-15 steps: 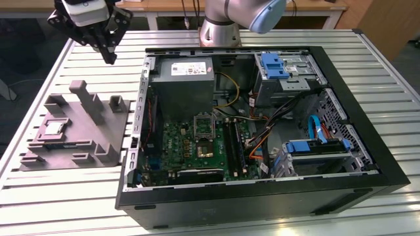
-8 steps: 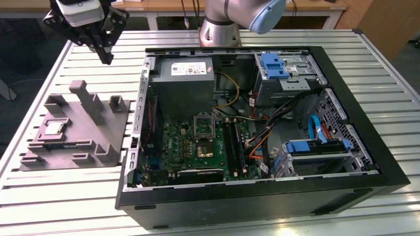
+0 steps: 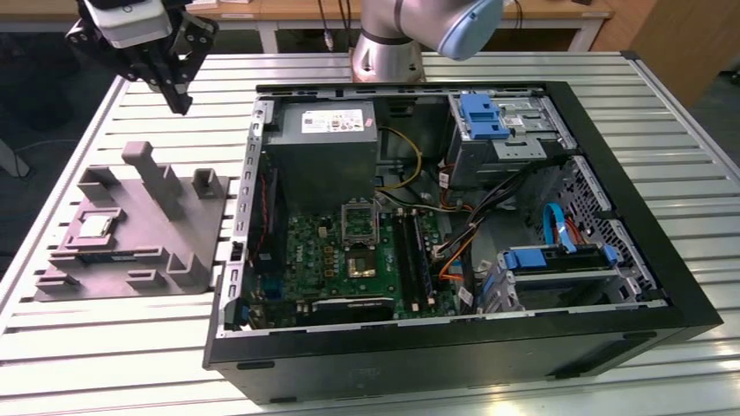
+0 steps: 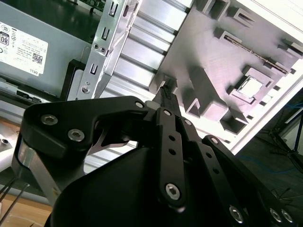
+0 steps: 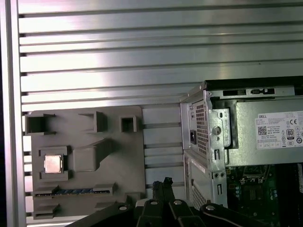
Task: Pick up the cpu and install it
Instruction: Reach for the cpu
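Evidently unloaded, the black two-fingered gripper (image 3: 180,104) hangs above the ribbed aluminium table (image 3: 116,347), jaws pressed together on nothing. The small silvery square cpu (image 3: 93,227) lies flat in a recess of the grey moulded tray (image 3: 208,230), likely to keep it square for picking.

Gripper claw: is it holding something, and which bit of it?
Nothing is held. The gripper hangs shut and empty, apart from the cpu, which lies in its pocket on the grey tray.
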You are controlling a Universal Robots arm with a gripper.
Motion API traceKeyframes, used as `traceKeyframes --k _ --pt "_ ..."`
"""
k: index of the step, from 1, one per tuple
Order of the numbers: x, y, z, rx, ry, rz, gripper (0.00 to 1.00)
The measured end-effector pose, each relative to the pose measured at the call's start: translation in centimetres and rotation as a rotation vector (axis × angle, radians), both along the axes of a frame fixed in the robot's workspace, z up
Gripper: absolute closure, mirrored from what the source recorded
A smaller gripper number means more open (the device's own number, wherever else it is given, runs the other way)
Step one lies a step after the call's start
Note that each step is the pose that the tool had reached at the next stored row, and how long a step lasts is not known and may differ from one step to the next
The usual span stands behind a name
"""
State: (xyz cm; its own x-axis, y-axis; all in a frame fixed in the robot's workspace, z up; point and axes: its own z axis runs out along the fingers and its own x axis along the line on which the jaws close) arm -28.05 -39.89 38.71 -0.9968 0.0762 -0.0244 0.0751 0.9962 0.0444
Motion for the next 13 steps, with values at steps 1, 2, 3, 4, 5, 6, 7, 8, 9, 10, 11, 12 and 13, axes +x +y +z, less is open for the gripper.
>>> traceKeyframes --k 1,2,3,4,5,6,7,8,9,10,11,12,13 --pt "-0.08 0.00 0.00 0.0000 0.0000 0.000 0.89" --pt "-0.16 0.00 -0.01 0.0000 0.0000 0.000 0.89" --pt "-0.23 0.00 -0.01 0.0000 0.0000 0.000 0.89" --pt "-0.27 0.00 -0.01 0.0000 0.0000 0.000 0.89" --pt "-0.28 0.00 -0.01 0.0000 0.0001 0.000 0.89" --pt "-0.31 0.00 -0.02 0.0000 0.0001 0.000 0.89" --pt "-0.31 0.00 -0.02 0.0000 0.0000 0.000 0.89" --pt "-0.31 0.00 -0.01 0.0000 0.0001 0.000 0.89" --pt "-0.31 0.00 -0.02 0.0000 0.0001 0.000 0.89" --pt "-0.32 0.00 -0.01 0.0000 0.0001 0.000 0.89" --pt "-0.32 0.00 -0.02 0.0000 0.0000 0.000 0.89" --pt "-0.32 0.00 -0.02 0.0000 0.0000 0.000 0.89" --pt "-0.32 0.00 -0.01 0.0000 0.0001 0.000 0.89"
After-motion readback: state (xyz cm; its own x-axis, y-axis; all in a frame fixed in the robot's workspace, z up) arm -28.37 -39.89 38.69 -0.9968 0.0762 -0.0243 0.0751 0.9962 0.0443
